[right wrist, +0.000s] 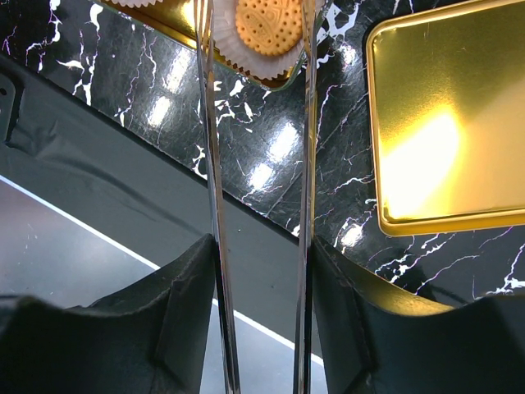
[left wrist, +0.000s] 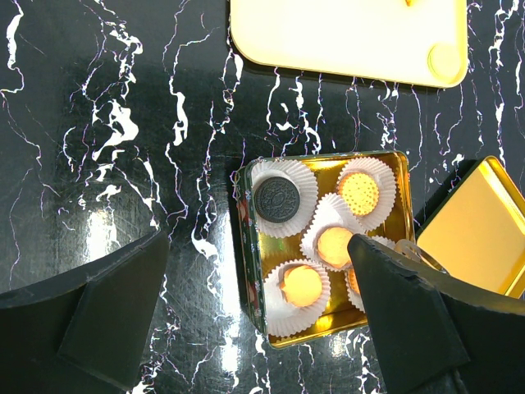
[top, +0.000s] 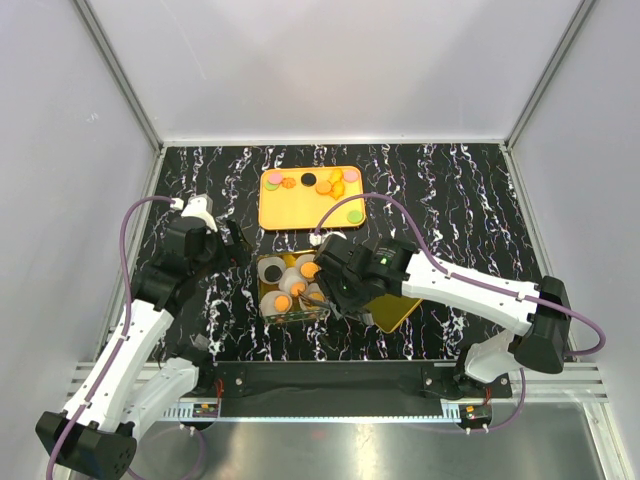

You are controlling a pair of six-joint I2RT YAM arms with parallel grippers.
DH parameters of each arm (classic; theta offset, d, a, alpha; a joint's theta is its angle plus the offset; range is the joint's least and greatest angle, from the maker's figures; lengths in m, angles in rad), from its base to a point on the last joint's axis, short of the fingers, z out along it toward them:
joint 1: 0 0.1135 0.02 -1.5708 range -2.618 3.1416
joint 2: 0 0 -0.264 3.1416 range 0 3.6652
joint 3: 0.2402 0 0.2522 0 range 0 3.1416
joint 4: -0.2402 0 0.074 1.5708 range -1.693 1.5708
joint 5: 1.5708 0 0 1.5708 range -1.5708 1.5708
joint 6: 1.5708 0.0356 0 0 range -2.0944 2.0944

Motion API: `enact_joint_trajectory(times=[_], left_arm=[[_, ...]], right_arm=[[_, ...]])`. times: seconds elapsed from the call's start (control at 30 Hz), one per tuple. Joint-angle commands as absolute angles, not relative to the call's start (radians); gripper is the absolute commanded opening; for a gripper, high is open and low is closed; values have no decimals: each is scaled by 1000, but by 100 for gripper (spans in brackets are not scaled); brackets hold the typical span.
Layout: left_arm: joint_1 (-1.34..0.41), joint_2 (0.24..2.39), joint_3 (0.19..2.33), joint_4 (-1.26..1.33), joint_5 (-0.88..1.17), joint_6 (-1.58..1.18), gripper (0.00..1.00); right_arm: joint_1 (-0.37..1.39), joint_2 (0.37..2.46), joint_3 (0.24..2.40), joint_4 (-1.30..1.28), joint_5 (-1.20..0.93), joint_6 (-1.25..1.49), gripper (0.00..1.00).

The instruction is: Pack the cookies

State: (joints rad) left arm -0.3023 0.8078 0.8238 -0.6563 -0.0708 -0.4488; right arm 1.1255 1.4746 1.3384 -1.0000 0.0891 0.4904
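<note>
Cookies (top: 309, 180) lie partly on the orange tray (top: 285, 213) and partly in paper cups (left wrist: 305, 190) inside the tin (left wrist: 248, 246) on the desk (top: 450, 200). I read the right gripper (right wrist: 261, 254) jaws as clamped on the tongs (right wrist: 212, 164), whose tips flank one cupped cookie. The left gripper (left wrist: 256, 246) jaws stand wide, left of the tin.

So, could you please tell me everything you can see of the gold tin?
The tin is square with rounded corners, shiny gold metal inside, open and flat on the black marbled table. It holds white paper cups, one with a black cookie, the rest with orange cookies. Its lid lies beside it.
</note>
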Motion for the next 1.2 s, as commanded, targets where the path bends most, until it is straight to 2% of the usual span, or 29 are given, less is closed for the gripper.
enact_joint_trajectory(times=[0.0,0.33,0.47,0.6,0.83,1.0,1.17], left_arm=[[-298,808,824,-612,-54,-445,99],[-298,813,825,-609,-48,-445,99],[-298,810,824,-607,-43,-445,99],[-298,814,822,-601,-31,-443,99],[-299,810,819,-597,-6,-440,99],[-298,802,819,-591,21,-440,99],[-299,793,819,-588,29,-440,99]], right_arm=[[1137,1450,1377,-1006,121,483,55],[1097,1460,1569,-1104,201,423,54],[952,1470,1600,-1094,173,345,53],[641,1466,1572,-1000,114,290,54],[268,1584,1508,-792,98,308,53],[108,1773,1537,-689,103,305,53],[64,2001,1712,-693,101,278,53]])
